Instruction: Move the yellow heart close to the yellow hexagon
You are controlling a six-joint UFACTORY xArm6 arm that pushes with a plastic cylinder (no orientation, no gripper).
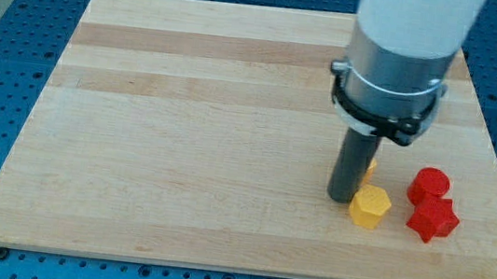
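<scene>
The small yellow hexagon block (369,207) lay touching my tip (342,199), which bore no jaws, the light, slippery-looking yellow heart (370,165) seemingly hidden behind.

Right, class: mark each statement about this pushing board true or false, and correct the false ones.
1. The yellow hexagon lies just to the view's right of my tip. True.
2. Two red blocks lie on the board's left half. False: the red cylinder-like block and the red star-shaped block lie near the view's right edge.
3. The yellow heart is in full view. False: only a sliver shows behind the rod.
4. All the blocks sit in the lower right part of the wooden board. True.
5. A green block lies at the view's top. False: only yellow and red blocks show.
</scene>
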